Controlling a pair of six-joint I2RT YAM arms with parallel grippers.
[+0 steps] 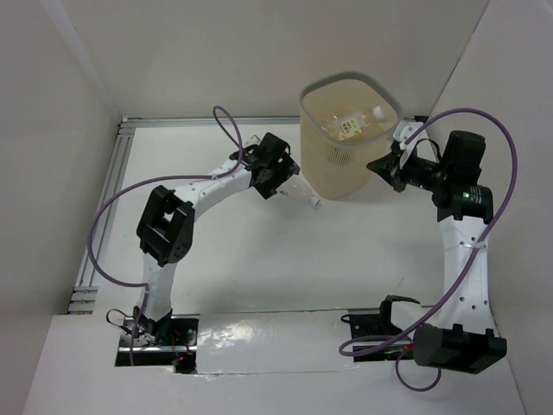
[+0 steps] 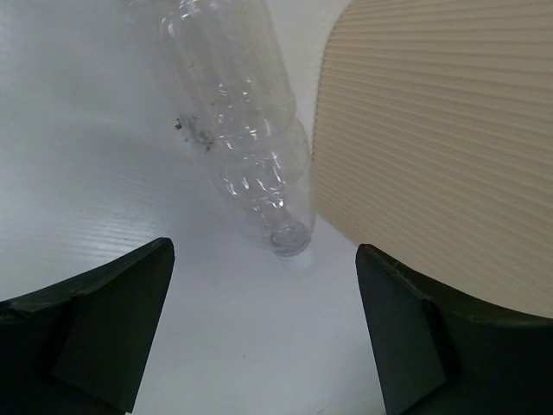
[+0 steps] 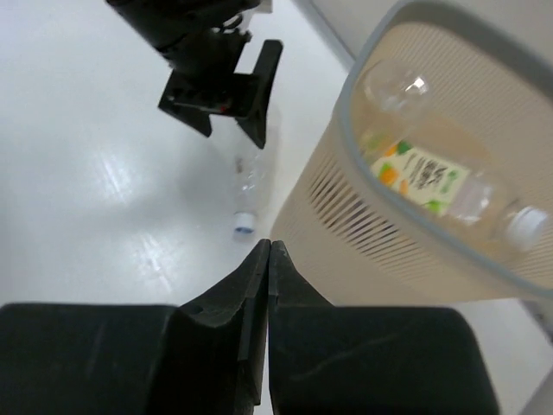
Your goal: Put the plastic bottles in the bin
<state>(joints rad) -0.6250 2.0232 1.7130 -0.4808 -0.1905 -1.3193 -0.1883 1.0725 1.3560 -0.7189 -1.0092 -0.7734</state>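
Note:
A clear label-less plastic bottle [image 1: 302,195] lies on the white table just left of the bin [image 1: 346,169]. In the left wrist view the bottle [image 2: 251,138] lies ahead of my open fingers, untouched, with the bin's wall [image 2: 432,156] to its right. My left gripper [image 1: 278,184] is open and empty over the bottle's far end. The beige bin [image 3: 380,233] holds a bottle with a yellow-green label [image 3: 432,183] and another clear one [image 3: 393,82]. My right gripper [image 3: 270,245] is shut and empty, at the bin's right side [image 1: 381,166].
An aluminium rail [image 1: 104,216] runs along the table's left edge. White walls enclose the back and sides. A shiny strip [image 1: 268,341] lies between the arm bases. The bin stands at the back wall, between the two grippers.

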